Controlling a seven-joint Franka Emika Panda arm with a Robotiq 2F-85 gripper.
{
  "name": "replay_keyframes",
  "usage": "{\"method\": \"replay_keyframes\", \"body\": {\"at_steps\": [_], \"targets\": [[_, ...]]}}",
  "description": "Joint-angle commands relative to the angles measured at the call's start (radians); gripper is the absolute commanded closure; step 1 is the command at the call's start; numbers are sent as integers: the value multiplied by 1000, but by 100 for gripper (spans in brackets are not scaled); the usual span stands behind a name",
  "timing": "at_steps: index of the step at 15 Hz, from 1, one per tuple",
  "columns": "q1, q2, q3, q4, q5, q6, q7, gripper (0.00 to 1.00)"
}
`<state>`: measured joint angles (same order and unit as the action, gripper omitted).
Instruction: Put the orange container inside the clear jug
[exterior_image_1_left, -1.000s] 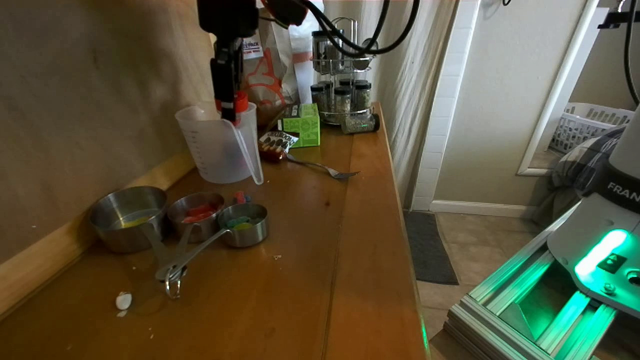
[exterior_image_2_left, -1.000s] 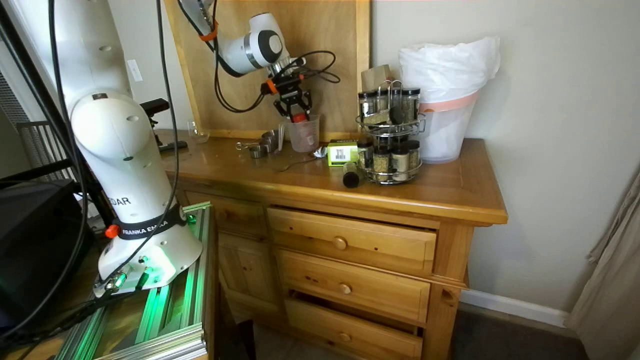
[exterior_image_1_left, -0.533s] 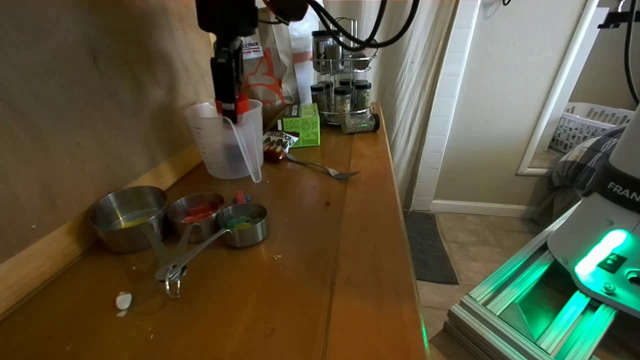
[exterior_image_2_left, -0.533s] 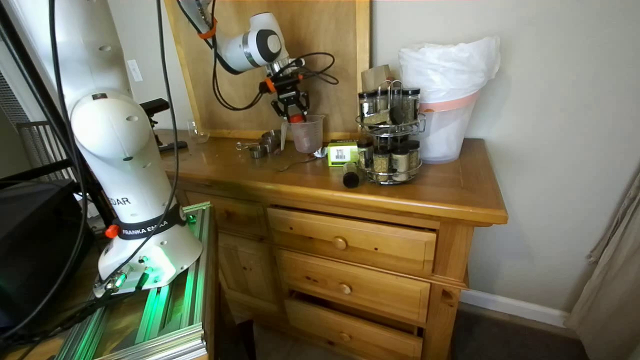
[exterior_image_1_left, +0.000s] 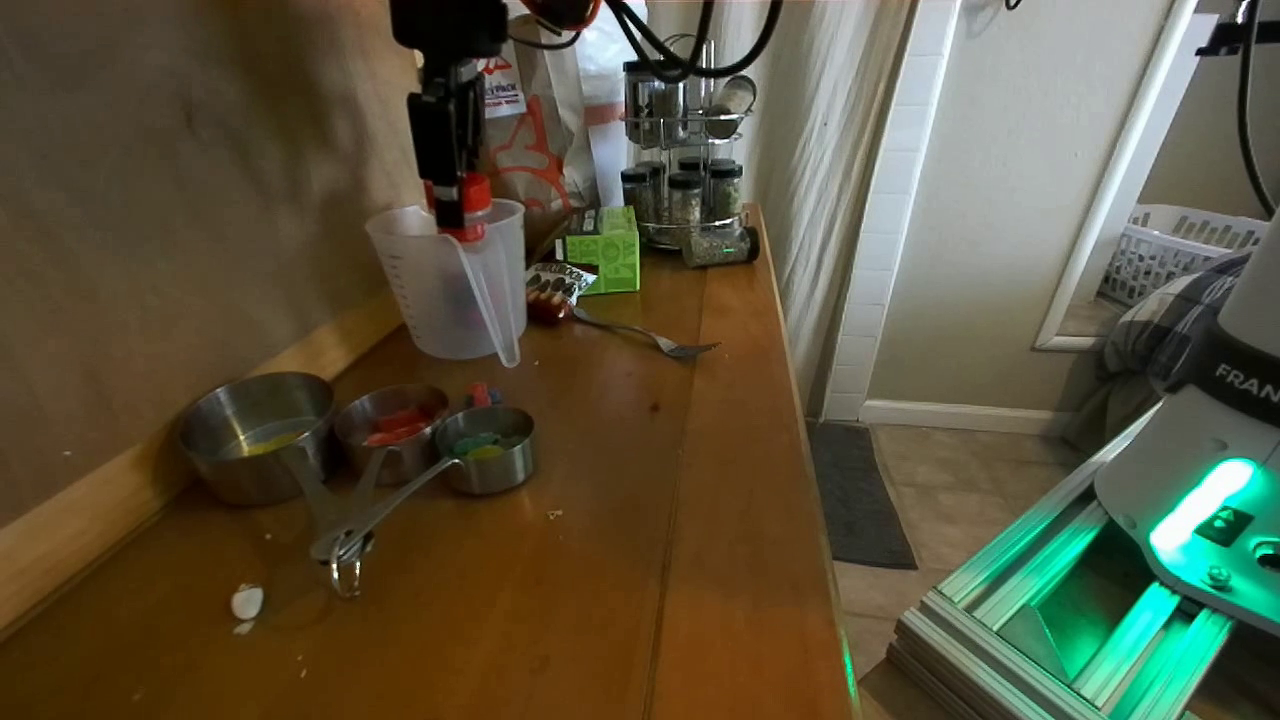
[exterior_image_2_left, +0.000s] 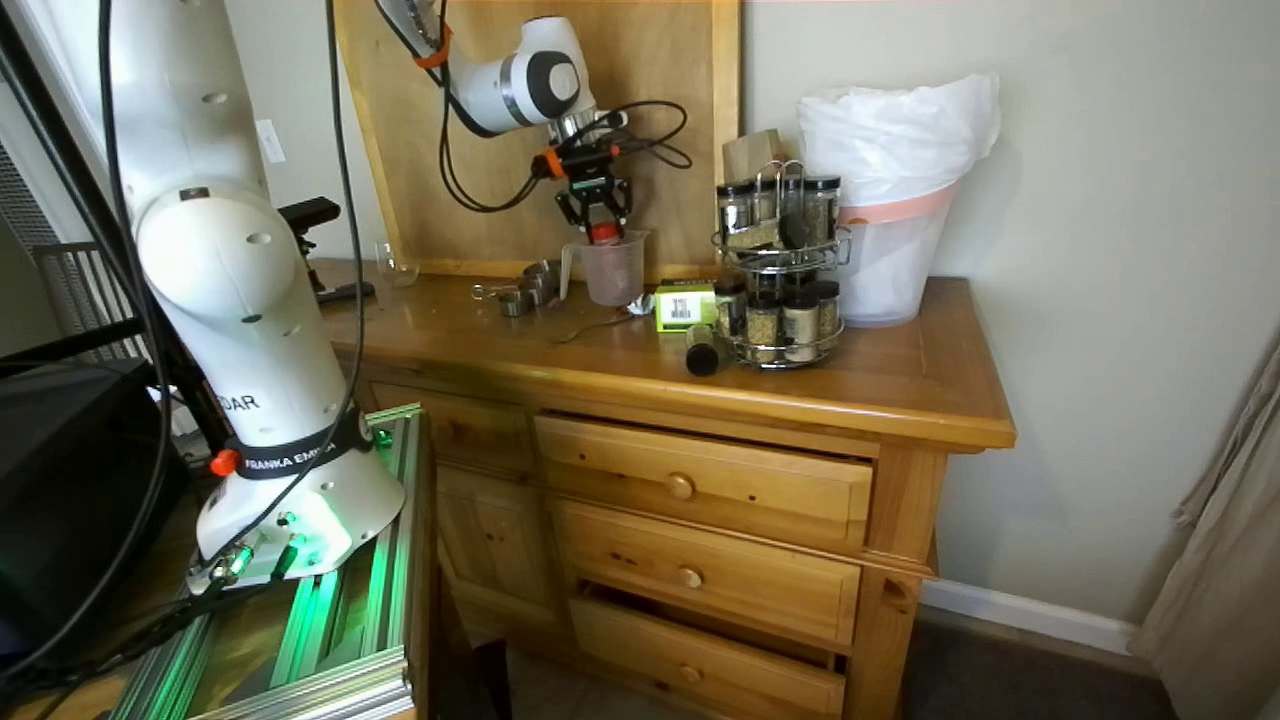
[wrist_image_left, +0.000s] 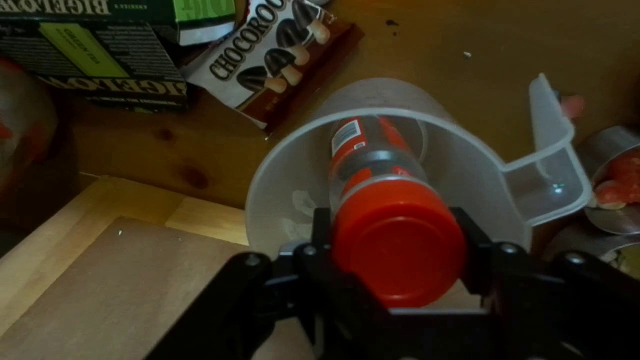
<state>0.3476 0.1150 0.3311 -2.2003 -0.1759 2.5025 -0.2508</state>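
The orange container is a clear bottle with an orange-red cap and red label; its cap also shows in both exterior views. My gripper is shut on the cap, one finger on each side. The translucent clear jug stands upright on the wooden top, below and around the bottle; it shows in both exterior views. The bottle's body reaches down through the jug's mouth, tilted in the wrist view. Its cap and my fingers are at rim height or just above. The bottle's base is hard to make out.
Metal measuring cups stand near the jug. A chocolate snack packet, a green tea box and a fork lie beside it. A spice rack stands further off. A wooden board rises behind.
The jug first shifted slightly along the top, toward the tea box, then stayed put. My gripper has since risen a little with the container still in it, moving slightly toward the board.
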Motion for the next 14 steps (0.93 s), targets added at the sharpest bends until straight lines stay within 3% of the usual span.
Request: {"method": "replay_keyframes", "body": {"at_steps": [1,7,8,9,11,14], "targets": [[-17,51,6,84,58,-73,-39,67],[-13,68,6,122,51,-130,-19,67],[-13,66,8,122,54,-135,-17,17],[-12,64,8,121,52,-139,-14,15],[-13,56,10,117,59,-141,-15,1],[-11,38,15,107,61,-135,-11,0]]}}
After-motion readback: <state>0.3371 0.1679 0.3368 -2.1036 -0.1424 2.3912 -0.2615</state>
